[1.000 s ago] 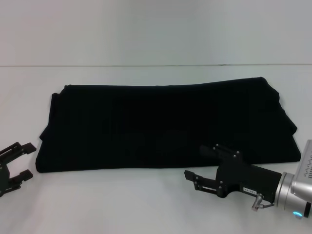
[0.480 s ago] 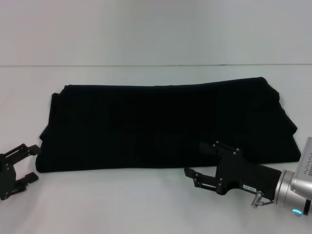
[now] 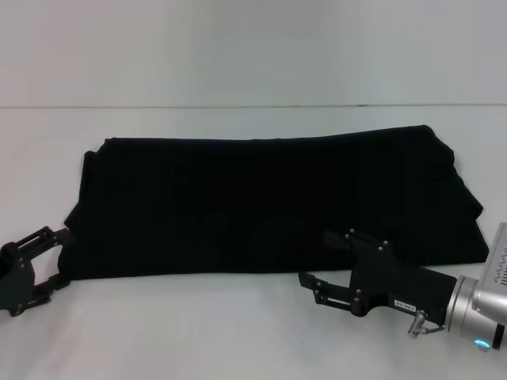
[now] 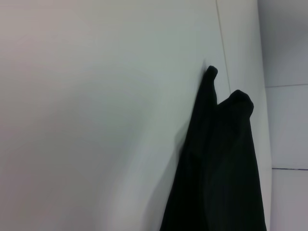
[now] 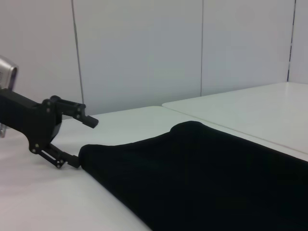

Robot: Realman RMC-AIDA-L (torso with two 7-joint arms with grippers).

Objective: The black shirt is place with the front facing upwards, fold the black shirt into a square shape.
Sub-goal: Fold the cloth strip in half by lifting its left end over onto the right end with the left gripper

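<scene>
The black shirt [image 3: 269, 202] lies folded into a wide flat band across the white table; no lettering shows. At its near left corner is my left gripper [image 3: 62, 256], open, one finger on either side of the cloth's edge. The right wrist view shows that same left gripper [image 5: 85, 143] open around the corner of the shirt [image 5: 202, 173]. Along the near edge, right of centre, my right gripper [image 3: 317, 258] is open, its upper finger over the cloth and its lower finger above the table. In the left wrist view only the shirt [image 4: 221, 163], the table and the wall appear.
The white table [image 3: 198, 332] runs in front of the shirt and behind it to a pale wall [image 3: 253, 47]. A second white tabletop [image 5: 250, 108] sits off to one side in the right wrist view.
My left gripper has moved right, from off the shirt to its near left corner. The right gripper has barely shifted. The shirt has not moved.
</scene>
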